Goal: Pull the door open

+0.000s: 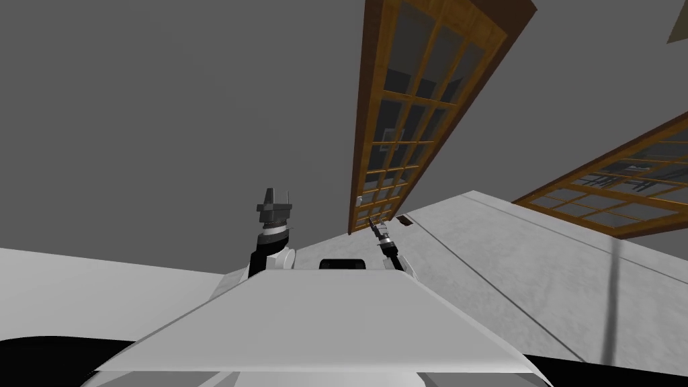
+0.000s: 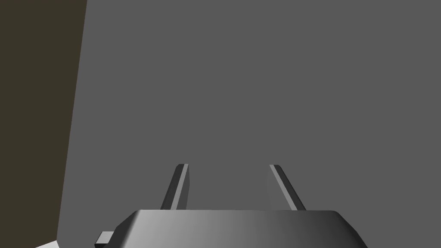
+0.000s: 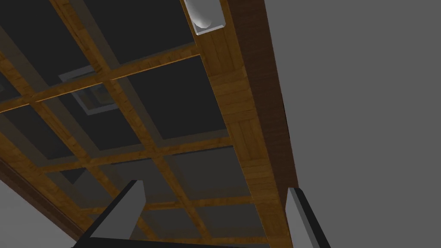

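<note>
A wooden door (image 1: 410, 114) with a grid of dark glass panes stands ahead in a grey wall. In the right wrist view the door (image 3: 241, 129) is close, and its pale grey handle (image 3: 202, 15) sits on a plate on the edge stile, well beyond the fingertips. My right gripper (image 3: 215, 202) is open with nothing between its fingers, pointing at the panes and stile below the handle. In the head view my right gripper (image 1: 373, 227) reaches toward the door's lower part. My left gripper (image 1: 274, 201) is raised beside it; its fingers (image 2: 181, 185) stand open before a plain grey wall.
A second wooden glazed frame (image 1: 625, 181) lies to the right. Light grey floor (image 1: 510, 269) runs between me and both frames. A small brown object (image 1: 404, 220) sits by the door's foot. Grey wall (image 1: 168, 121) spans the left.
</note>
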You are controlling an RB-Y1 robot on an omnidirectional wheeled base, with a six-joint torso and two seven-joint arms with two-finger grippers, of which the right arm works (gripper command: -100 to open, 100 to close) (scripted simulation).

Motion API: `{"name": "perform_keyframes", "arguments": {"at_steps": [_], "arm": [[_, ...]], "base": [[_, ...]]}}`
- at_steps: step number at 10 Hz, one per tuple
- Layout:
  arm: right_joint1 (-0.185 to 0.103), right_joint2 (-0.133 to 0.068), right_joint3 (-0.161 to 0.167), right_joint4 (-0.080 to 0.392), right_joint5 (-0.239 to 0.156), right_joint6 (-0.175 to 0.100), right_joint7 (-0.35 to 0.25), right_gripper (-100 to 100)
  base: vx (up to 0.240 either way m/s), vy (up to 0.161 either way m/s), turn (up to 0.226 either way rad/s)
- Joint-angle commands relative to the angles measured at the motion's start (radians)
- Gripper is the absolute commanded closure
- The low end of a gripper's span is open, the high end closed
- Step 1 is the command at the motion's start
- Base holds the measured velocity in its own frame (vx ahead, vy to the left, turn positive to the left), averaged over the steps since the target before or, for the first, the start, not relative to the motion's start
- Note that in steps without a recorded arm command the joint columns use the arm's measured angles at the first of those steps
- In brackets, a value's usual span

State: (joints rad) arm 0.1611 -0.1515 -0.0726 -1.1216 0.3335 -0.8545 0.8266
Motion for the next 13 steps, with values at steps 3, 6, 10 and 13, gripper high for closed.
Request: {"name": "perform_keyframes", "arguments": {"at_steps": [3,6,10,13], "arm": [[-0.039,-0.011,-0.004,0.11,0.022,-0.03,0.082,-100],[-0.058,-0.018,-0.006,0.166,0.034,-0.045,0.123,-100],[-0.092,-0.028,-0.01,0.263,0.053,-0.072,0.193,-100],[-0.122,-0.038,-0.014,0.35,0.071,-0.095,0.256,-100]], "base": [[0.103,-0.003,0.051],[0.07,-0.016,0.033],[0.09,-0.022,0.045],[0.119,-0.018,0.047]]}}
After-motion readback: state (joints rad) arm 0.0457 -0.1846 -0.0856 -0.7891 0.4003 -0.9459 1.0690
